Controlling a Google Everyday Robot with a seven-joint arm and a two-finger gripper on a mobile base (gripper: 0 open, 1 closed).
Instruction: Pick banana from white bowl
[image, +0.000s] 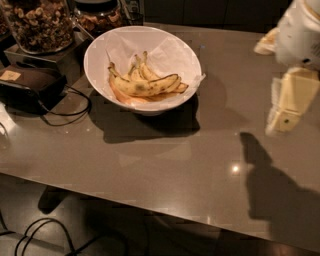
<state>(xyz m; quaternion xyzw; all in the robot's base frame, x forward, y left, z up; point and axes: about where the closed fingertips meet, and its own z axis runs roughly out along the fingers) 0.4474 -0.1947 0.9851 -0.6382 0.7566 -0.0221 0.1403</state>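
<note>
while lying in the bowl (95, 55) on white paper (170, 50), held from rolling by the sloping sides: banana (142, 86), longest and speckled, across the front of the other bananas (142, 70), so probably reachable from above. jars (37, 22) and cables (75, 107) close at the left, better to avoid. gripper (287, 107) at far right, above the table (165, 165), well apart from bowl, touching nothing, seemingly empty. open or closed: open.
</note>
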